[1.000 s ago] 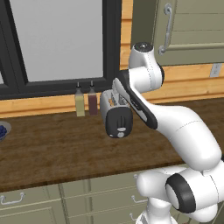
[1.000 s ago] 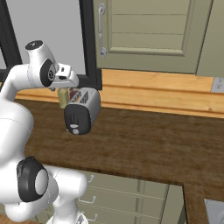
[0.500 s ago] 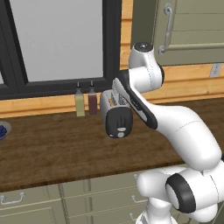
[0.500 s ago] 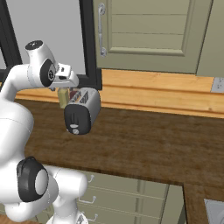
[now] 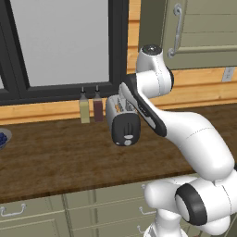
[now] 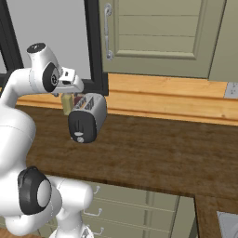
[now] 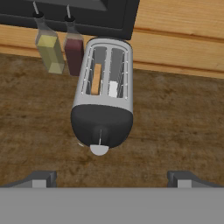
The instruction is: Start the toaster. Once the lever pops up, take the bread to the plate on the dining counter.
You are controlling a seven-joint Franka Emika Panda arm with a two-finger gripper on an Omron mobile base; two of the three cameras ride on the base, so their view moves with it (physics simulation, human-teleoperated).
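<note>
Two slots of small rounded silver-grey toaster (image 7: 103,101) on dark wood worktop (image 7: 175,127), golden-tan bread slice (image 7: 96,79) sunk in left one. Gripper (image 7: 111,177) above near end, jaws wide, empty. Dark lever tab (image 7: 100,134) apparently untouched; whole task remains.

The toaster (image 7: 103,103) has a silver-grey body, a black end face and a pale round dial (image 7: 99,150). In its left slot the bread (image 7: 96,79) is golden-tan. Beside it one bottle (image 7: 49,51) is yellow-green and the other bottle (image 7: 74,53) is dark red. The worktop (image 7: 175,127) is dark brown with wood grain. The wall strip (image 7: 183,30) is light orange wood. The window frame (image 5: 118,46) is black.
</note>
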